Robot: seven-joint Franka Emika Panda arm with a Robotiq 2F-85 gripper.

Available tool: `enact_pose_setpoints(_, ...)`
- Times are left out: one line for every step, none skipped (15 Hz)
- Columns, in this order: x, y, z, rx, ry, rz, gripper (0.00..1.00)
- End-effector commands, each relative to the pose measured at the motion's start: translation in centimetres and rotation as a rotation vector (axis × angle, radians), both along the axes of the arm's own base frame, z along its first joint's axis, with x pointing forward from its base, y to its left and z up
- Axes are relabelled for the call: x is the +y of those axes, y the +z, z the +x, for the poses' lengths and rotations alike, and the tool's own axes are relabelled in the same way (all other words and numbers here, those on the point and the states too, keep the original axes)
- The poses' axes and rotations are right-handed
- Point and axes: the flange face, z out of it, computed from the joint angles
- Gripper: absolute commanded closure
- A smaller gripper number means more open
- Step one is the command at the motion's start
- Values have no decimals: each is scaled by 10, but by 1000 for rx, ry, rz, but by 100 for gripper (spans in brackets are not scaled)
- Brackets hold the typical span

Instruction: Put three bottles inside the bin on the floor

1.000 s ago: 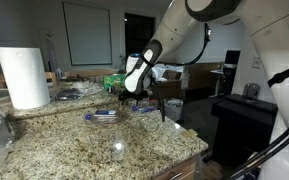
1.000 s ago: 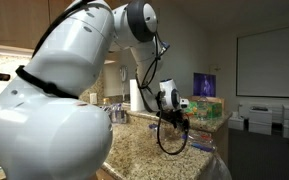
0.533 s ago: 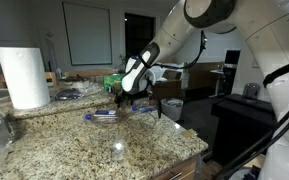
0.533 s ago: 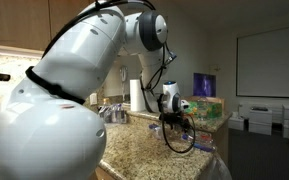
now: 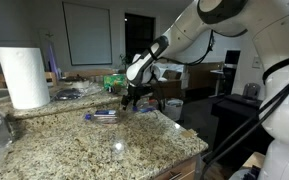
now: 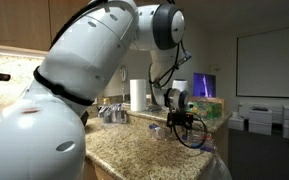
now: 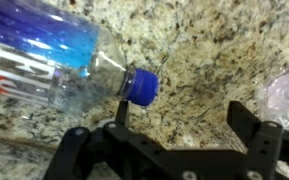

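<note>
So here's where we're at: our gripper (image 7: 189, 135) hangs low over the granite counter (image 5: 94, 150), jaws spread wide with nothing between them. In the wrist view a bottle (image 7: 59, 60) lies on its side right by the gripper, blue cap (image 7: 140, 86) pointing toward the gap between the fingers but not yet inside it. In an exterior view the same bottle (image 5: 102, 115) sits on the counter just beside the gripper (image 5: 132, 100). A second clear thing (image 7: 287, 97) peeks in past the far finger, maybe another bottle, too blurry for us to call. We can make out the white bin just right of the counter in an exterior view.

Handling-wise, we'd guess it's light, thin-walled plastic: squishy mid-body, slick on the label, and round, so it'll roll if nudged. We'd squeeze across the body just behind the shoulder, near the cap, where it looks stiffest, and keep the squeeze gentle.
</note>
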Motion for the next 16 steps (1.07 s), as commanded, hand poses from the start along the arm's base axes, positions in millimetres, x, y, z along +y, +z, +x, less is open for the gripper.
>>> enact_pose_setpoints(-16,8,11,-66,144,-36,0)
enact_pose_setpoints(-17,4,10,-77,164,-40,0)
enact_pose_setpoints(-17,0,9,-94,185,-49,0)
enact_pose_setpoints(-15,-4,8,-102,202,-50,0)
enact_pose_setpoints(-14,-7,7,-112,218,-55,0)
enact_pose_setpoints(-12,-11,6,-125,233,-50,0)
enact_pose_setpoints(-10,-13,6,-141,252,-53,0)
enact_pose_setpoints(-8,-15,5,-153,266,-50,0)
enact_pose_setpoints(-7,-15,5,-166,278,-50,0)
enact_pose_setpoints(-8,-15,5,-173,289,-50,0)
enact_pose_setpoints(-8,-16,5,-183,298,-49,0)
enact_pose_setpoints(-9,-16,6,-189,307,-51,0)
enact_pose_setpoints(-9,-16,7,-194,314,-50,0)
enact_pose_setpoints(-9,-15,7,-198,323,-46,0)
enact_pose_setpoints(-8,-11,8,-205,331,-36,0)
enact_pose_setpoints(-6,-7,9,-208,338,-26,0)
